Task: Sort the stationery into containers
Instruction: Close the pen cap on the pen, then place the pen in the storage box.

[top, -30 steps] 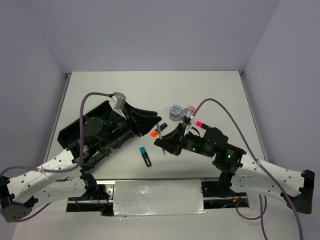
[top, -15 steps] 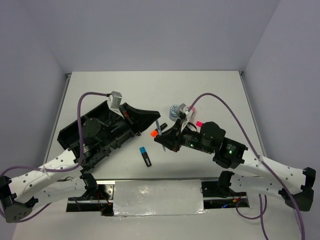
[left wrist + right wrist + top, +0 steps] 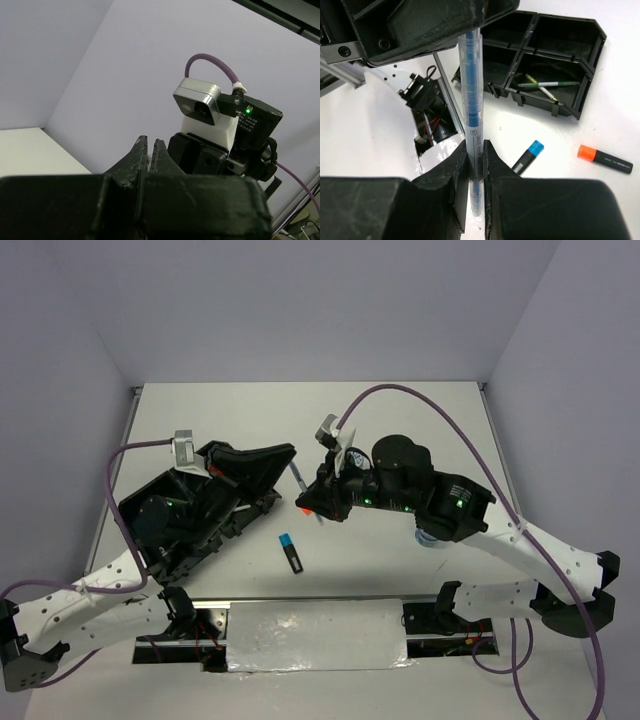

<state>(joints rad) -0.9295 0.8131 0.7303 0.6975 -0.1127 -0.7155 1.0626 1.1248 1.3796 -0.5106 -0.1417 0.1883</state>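
Our right gripper (image 3: 474,152) jaws pinch the blue pen (image 3: 471,95). We should carry it to the organiser tray (image 3: 540,102), at one o'clock in its wrist view, releasing low and lengthwise. Left gripper (image 3: 148,152) jaws are pressed together, empty.

Pen (image 3: 471,85): translucent blue plastic, glossy.
Organiser tray (image 3: 585,95): black moulded plastic, smooth, slight sheen.
Blue-capped highlighter (image 3: 527,156), orange-capped highlighter (image 3: 605,159): black plastic bodies, satin.
Right gripper (image 3: 473,155): matt black plastic, faintly scuffed.
Table (image 3: 620,100): white, smooth, matt.
Camera housing (image 3: 196,102): brushed silver metal.
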